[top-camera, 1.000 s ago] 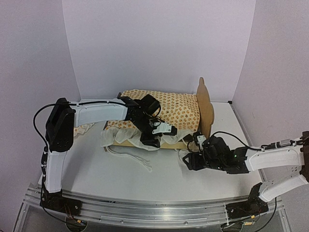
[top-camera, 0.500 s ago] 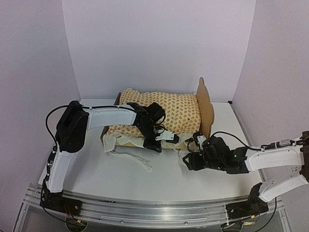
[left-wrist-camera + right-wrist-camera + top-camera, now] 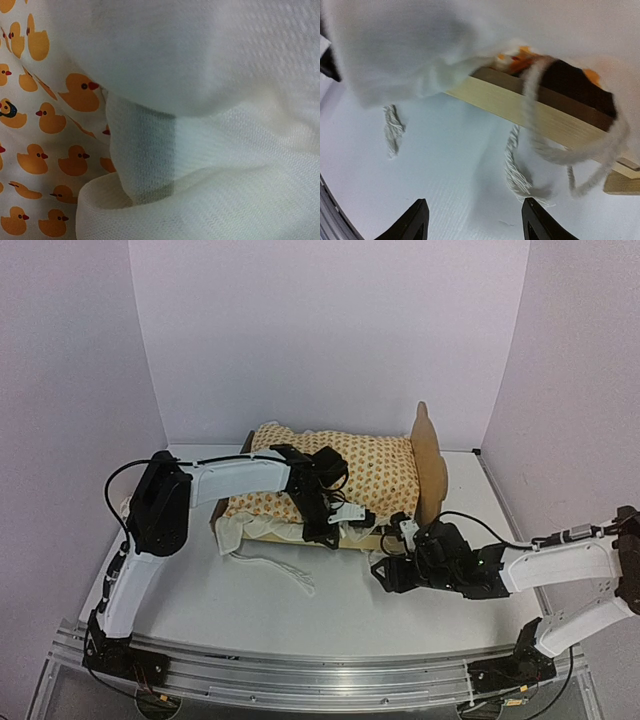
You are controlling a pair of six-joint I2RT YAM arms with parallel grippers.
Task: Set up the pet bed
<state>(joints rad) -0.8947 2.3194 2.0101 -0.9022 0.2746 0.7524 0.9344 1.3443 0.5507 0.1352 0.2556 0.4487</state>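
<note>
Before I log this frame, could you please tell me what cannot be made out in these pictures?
The left gripper: in the top view its tips are buried in the white cloth at the bed's front edge; the left wrist view shows only fabric, so open or shut is unclear.
The pet bed: base and footboard hidden under the cushion and left arm, top view.
The right gripper: only open fingertips show, cut by the right wrist view's bottom edge.

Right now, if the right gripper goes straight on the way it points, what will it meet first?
Probably the frayed cord end lying on the table, just ahead of the open right gripper; behind it comes the pet bed side rail. Depth is unclear.
</note>
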